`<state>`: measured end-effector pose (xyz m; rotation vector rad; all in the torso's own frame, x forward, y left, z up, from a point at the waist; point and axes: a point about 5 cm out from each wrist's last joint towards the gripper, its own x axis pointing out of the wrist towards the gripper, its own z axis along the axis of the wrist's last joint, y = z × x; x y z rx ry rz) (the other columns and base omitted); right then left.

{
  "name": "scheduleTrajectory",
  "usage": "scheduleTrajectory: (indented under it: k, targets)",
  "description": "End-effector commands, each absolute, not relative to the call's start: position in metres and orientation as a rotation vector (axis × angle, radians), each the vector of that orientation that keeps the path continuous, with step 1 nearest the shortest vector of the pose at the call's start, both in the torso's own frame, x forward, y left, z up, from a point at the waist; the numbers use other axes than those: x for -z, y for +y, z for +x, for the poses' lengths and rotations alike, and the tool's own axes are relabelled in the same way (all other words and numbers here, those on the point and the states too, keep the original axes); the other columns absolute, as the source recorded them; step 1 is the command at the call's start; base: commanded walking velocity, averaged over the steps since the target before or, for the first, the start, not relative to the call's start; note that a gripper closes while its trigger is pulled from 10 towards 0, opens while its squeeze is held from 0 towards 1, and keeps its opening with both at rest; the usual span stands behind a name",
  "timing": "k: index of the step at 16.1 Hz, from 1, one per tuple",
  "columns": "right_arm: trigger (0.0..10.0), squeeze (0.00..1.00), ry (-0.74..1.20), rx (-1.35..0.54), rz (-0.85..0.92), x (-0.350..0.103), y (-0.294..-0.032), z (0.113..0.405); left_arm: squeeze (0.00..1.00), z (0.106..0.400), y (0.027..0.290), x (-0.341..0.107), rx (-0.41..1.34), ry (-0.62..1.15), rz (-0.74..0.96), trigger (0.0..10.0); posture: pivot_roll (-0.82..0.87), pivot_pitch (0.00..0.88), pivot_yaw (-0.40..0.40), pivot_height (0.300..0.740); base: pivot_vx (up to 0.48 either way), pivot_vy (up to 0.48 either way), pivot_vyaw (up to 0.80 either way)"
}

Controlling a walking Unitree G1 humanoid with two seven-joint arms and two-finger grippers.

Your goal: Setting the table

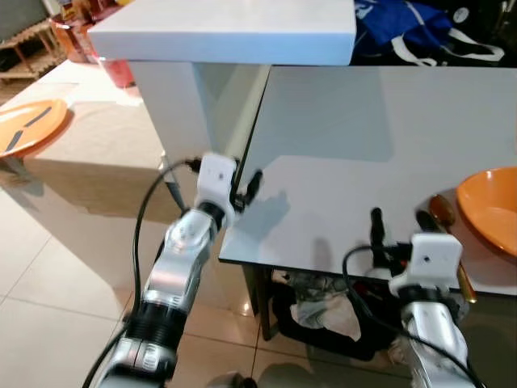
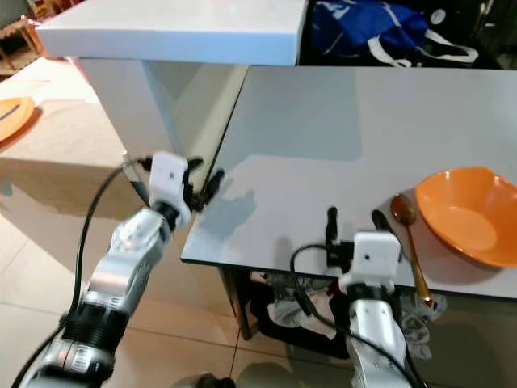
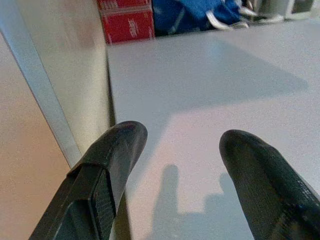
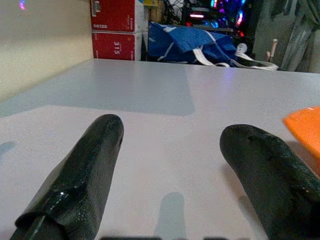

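Overhead, a white counter (image 1: 226,32) shades the grey table (image 1: 347,129) — both grippers, left gripper (image 1: 246,190) and right gripper (image 1: 397,222), spread, empty.

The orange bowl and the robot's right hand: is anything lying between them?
Yes. In the right eye view, a spoon lies on the table between the right end effector and the orange bowl.

One orange bowl (image 2: 468,214), one spoon (image 2: 409,234), one table (image 2: 323,145), two red boxes (image 4: 114,31).
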<state>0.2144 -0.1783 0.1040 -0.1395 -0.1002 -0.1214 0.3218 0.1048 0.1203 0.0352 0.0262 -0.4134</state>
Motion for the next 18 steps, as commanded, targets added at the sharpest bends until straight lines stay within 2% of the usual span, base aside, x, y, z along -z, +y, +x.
scheduleTrajectory:
  k: [1,2,4,10,18]
  targets:
    - [10.0,0.0,-0.097,0.126,-0.154,-0.107,-0.178,0.211,0.0,0.317,0.112,-0.118,0.416,0.028,-0.013,10.0,-0.05,0.0,0.106,0.74,0.0,0.0,0.0]
    - [10.0,0.0,-0.099,0.139,-0.159,-0.108,-0.182,0.211,0.0,0.307,0.118,-0.11,0.42,0.017,-0.067,10.0,-0.06,0.0,0.099,0.74,0.0,0.0,0.0]
    - [10.0,0.0,-0.101,0.133,-0.166,-0.111,-0.183,0.217,0.0,0.297,0.114,-0.104,0.437,-0.002,-0.051,10.0,-0.05,0.0,0.085,0.74,0.0,0.0,0.0]
    - [10.0,0.0,-0.098,0.138,-0.178,-0.115,-0.197,0.238,0.0,0.314,0.105,-0.123,0.386,-0.066,-0.032,10.0,-0.04,0.0,0.062,0.74,0.0,0.0,0.0]
    - [10.0,0.0,-0.052,0.115,-0.163,-0.102,-0.193,0.238,0.0,0.325,0.103,-0.13,0.34,-0.052,-0.081,10.0,-0.03,0.0,0.06,0.74,0.0,0.469,0.0]
